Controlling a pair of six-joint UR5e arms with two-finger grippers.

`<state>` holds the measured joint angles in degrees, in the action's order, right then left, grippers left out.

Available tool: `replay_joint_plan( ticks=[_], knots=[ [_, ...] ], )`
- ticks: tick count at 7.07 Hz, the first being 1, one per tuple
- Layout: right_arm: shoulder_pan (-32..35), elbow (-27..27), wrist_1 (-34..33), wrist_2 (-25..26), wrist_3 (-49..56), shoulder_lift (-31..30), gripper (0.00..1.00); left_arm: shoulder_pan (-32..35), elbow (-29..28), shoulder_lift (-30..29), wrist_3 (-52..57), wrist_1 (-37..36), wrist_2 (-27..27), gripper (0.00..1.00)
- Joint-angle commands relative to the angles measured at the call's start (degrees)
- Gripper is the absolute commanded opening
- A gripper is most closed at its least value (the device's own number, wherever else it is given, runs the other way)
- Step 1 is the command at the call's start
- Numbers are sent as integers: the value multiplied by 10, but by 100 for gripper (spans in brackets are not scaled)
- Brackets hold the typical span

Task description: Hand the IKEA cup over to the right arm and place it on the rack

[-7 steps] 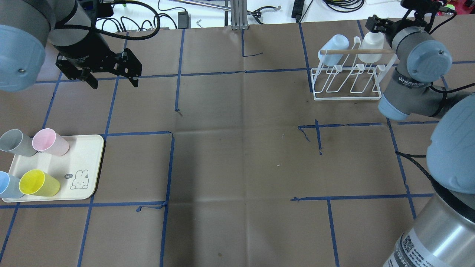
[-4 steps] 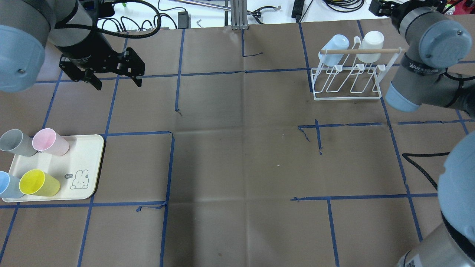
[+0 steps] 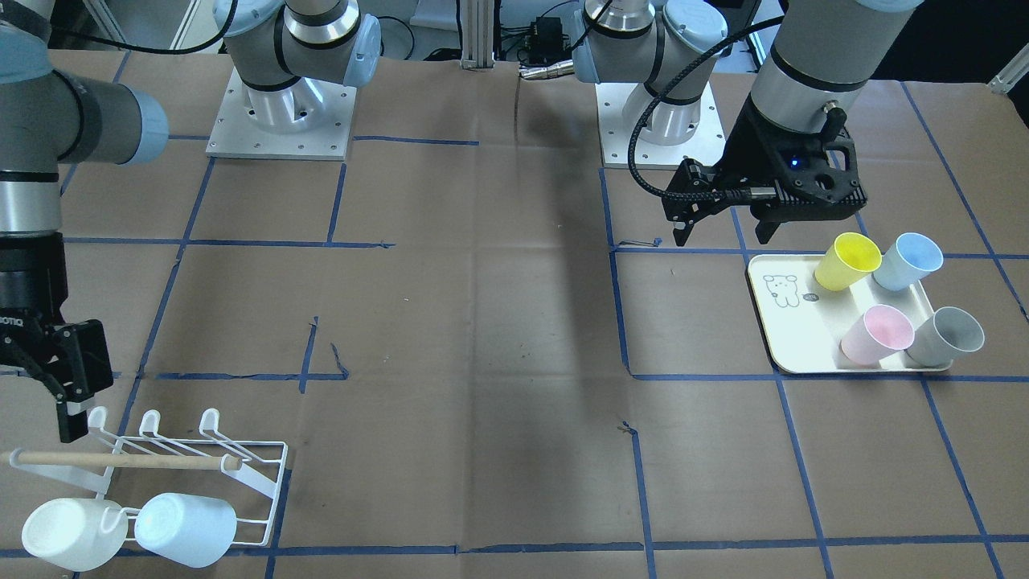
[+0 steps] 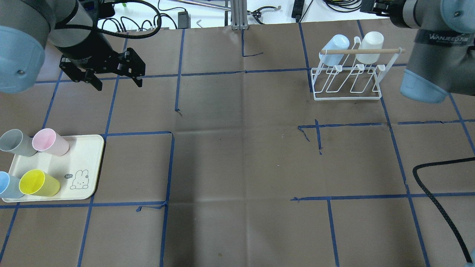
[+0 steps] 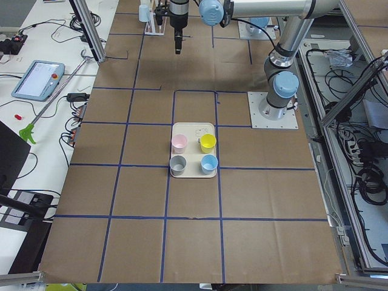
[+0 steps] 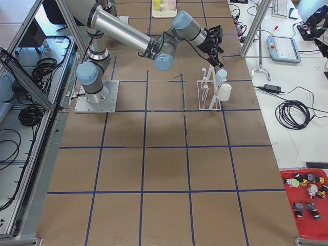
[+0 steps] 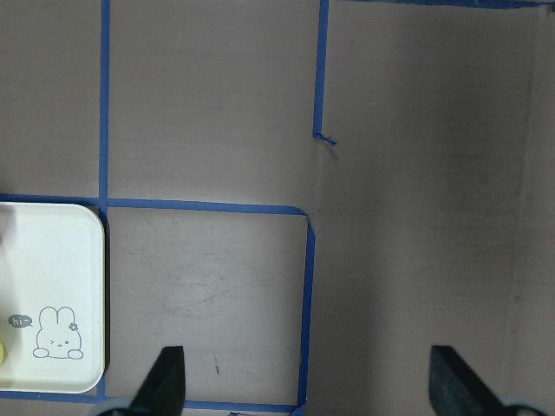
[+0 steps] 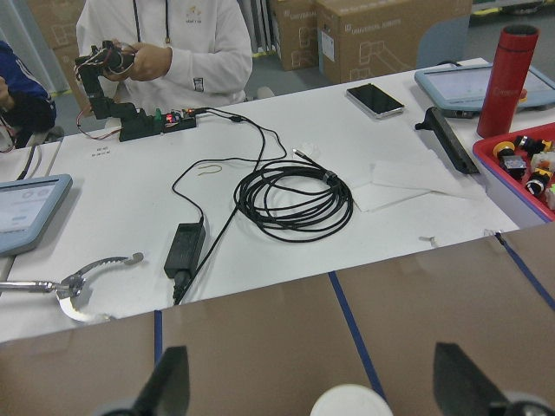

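2 cups hang on the rack [image 4: 347,98], white cup [image 4: 370,44] close under the right gripper [image 8: 314,377], spread and empty; left gripper [image 4: 118,84], spread too, hovers near the tray [image 4: 87,148]; next, probably: fetch 1 of its 4 cups.

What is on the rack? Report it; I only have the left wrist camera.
Observer: A pale blue plastic cup and a white plastic cup hang upturned on the small white wire rack.
Operator: Give me the right gripper.
Observer: The right gripper is open and empty, raised near the white plastic cup.
Operator: Count the cups on the tray.
Observer: Four stand upright on the cream tray: grey cup, pink cup, yellow cup, blue cup.
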<state>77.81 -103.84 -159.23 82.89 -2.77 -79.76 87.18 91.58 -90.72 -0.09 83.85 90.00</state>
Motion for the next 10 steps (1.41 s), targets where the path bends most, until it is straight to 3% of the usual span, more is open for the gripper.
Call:
replay_joint_plan(
  ticks=[1,3,5,7,10],
  knots=[
    [11,7,192,4,5,-44,100,0,-1,-1,0,0,0,99],
    [25,18,358,3,-1,-97,100,2,-1,-2,0,0,0,99],
    [71,72,497,9,-3,-109,100,2,0,-2,0,0,0,99],
    [143,134,617,66,-5,-109,100,2,-1,-2,0,0,0,99],
    [152,129,653,67,4,-123,100,2,-1,-3,0,-1,0,99]
  ],
)
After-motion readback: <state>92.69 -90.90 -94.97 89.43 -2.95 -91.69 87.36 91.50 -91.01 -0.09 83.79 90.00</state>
